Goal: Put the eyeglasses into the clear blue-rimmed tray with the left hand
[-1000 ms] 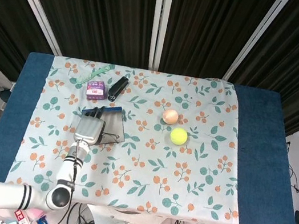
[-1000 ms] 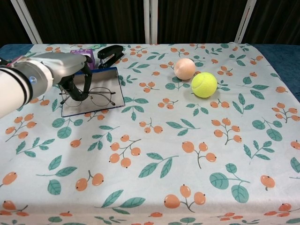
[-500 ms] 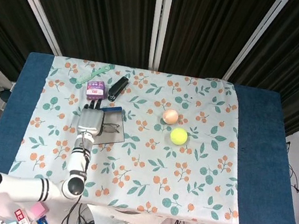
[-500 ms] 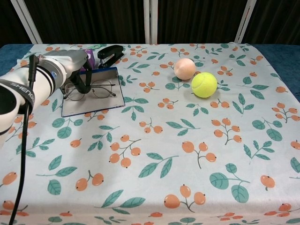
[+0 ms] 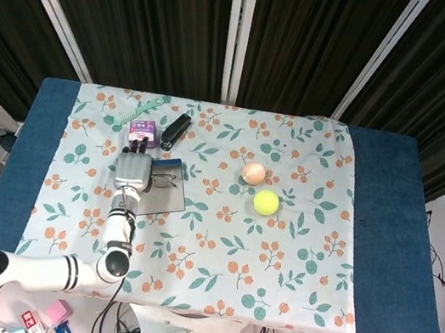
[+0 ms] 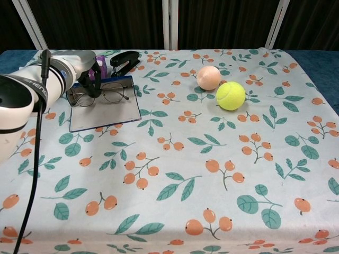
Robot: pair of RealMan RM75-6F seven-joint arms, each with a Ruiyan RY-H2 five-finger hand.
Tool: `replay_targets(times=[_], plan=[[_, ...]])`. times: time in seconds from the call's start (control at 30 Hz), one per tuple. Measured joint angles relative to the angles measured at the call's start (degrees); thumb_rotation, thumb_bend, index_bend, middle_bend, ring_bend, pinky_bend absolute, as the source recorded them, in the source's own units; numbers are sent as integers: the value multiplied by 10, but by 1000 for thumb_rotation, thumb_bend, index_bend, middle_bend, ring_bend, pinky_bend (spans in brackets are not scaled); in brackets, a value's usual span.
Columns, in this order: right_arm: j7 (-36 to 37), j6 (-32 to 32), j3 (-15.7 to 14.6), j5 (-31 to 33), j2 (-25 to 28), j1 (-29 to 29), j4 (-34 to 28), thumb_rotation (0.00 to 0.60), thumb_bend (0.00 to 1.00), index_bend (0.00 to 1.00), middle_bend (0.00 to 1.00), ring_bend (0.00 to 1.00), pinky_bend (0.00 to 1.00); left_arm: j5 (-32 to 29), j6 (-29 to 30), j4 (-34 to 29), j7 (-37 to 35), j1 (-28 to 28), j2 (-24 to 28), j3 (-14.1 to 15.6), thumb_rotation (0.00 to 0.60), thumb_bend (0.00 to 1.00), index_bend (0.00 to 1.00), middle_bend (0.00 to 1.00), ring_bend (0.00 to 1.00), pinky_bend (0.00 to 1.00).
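At the far left of the bench (image 6: pixel 296 159), which wears a cloth printed with leaves and orange berries, the left hand (image 6: pixel 79 69) reaches in over the rear part of the clear blue-rimmed tray (image 6: pixel 106 114). Its fingers (image 6: pixel 95 84) curl down around the eyeglasses (image 6: pixel 108 93), gripping the frame at its left side near the bridge. From the chest view the eyeglasses sit at the tray's back edge, lenses toward the camera; whether they touch the tray floor or hang just above it I cannot tell. From the head view the left hand (image 5: pixel 130 171) covers the tray's left half, with only a bit of the eyeglasses (image 5: pixel 167 179) showing beside it over the tray (image 5: pixel 166 200). Just behind the hand lies a small purple box (image 5: pixel 143 128), with a green comb (image 5: pixel 139 111) further back toward the cloth's rear edge. Right of the box rests a black stapler (image 6: pixel 125 57), just beyond the tray's rear corner. Well apart toward the right, a peach-coloured ball (image 6: pixel 208 77) and a yellow tennis ball (image 6: pixel 230 95) sit close together. No right hand shows in either view
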Motion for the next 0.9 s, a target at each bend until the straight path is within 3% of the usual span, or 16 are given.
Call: replay_targets(times=[0.27, 0.5, 0.73, 0.9], plan=[[-4, -3, -1, -1, 3, 1, -7, 600, 327, 0, 0, 0, 0, 0, -7, 20, -10, -5, -3, 3, 600, 479, 469, 0, 34, 174], [-2, -7, -3, -2, 5, 2, -9, 600, 327, 0, 0, 0, 0, 5, -13, 21, -24, -4, -2, 9, 600, 472, 284, 0, 34, 173], [0, -8, -3, -3, 5, 3, -7, 600, 327, 0, 0, 0, 0, 28, -3, -3, -40, 2, 5, 17, 600, 470, 262, 0, 34, 173], [-2, -11, -3, -3, 2, 6, -6, 600, 327, 0, 0, 0, 0, 68, 19, -65, -53, 16, 24, 35, 600, 417, 265, 0, 34, 173]])
